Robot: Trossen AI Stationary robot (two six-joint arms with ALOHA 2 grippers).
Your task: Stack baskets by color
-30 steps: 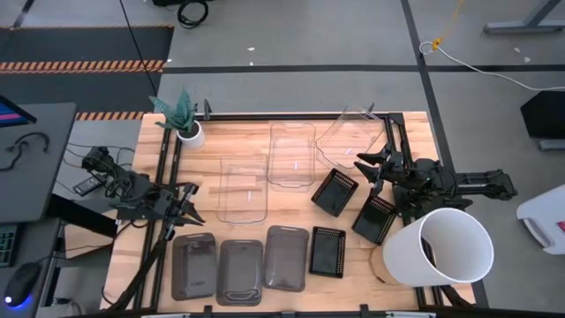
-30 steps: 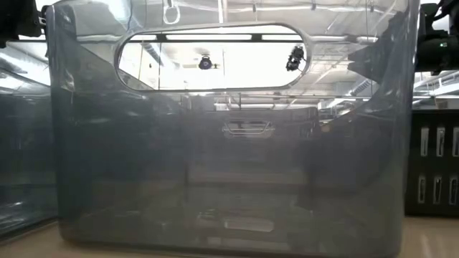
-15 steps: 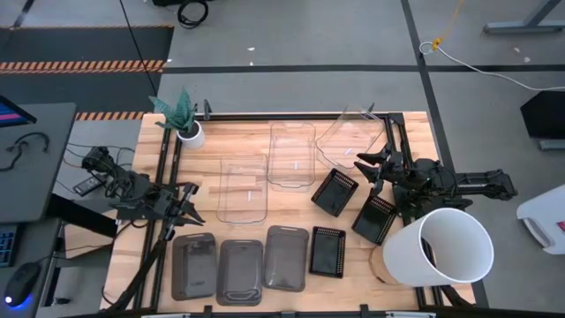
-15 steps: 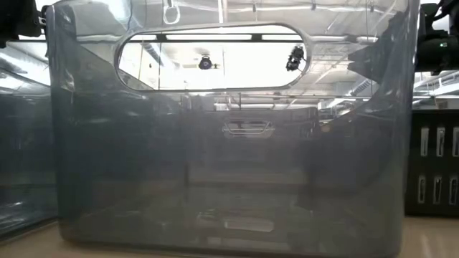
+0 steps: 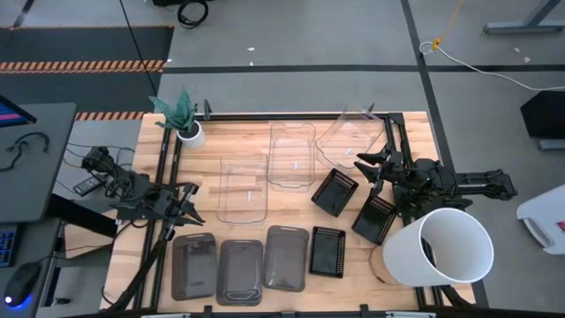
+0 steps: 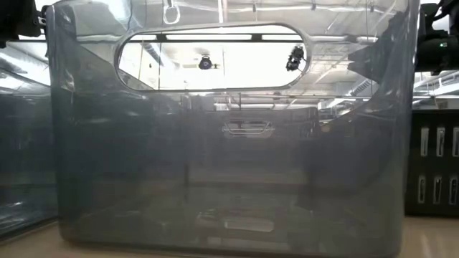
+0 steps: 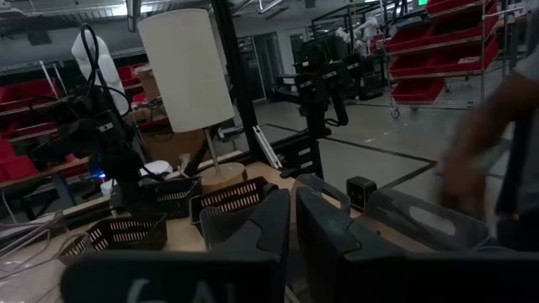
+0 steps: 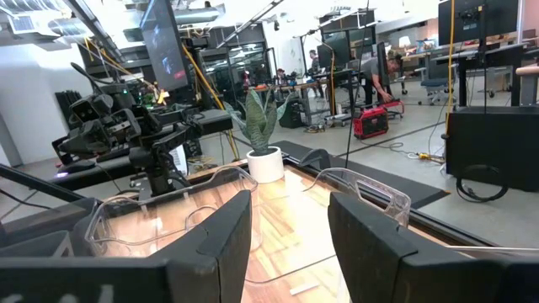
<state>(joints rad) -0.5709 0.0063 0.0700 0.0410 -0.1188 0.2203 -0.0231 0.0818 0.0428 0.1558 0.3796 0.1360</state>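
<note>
Three clear baskets lie across the table's far half: one (image 5: pixel 243 187) left of centre, one (image 5: pixel 291 155) at the middle, and one (image 5: pixel 350 137) askew at the far right. Three smoky grey baskets (image 5: pixel 240 269) stand in a row along the near edge; one of them fills the low view (image 6: pixel 229 143). Three black mesh baskets (image 5: pixel 335 191) (image 5: pixel 375 218) (image 5: pixel 327 252) sit right of centre. My left gripper (image 5: pixel 187 205) (image 7: pixel 292 198) is shut at the left side, above the grey row. My right gripper (image 5: pixel 362 166) (image 8: pixel 289 206) is open beside the mesh baskets, with nothing between its fingers.
A large white lamp stands at the near right corner. A small white plant pot (image 5: pixel 187 131) stands at the far left corner. Black rails run along the table's left and right sides. A person's blurred arm (image 7: pixel 480 151) shows beyond the table in the left wrist view.
</note>
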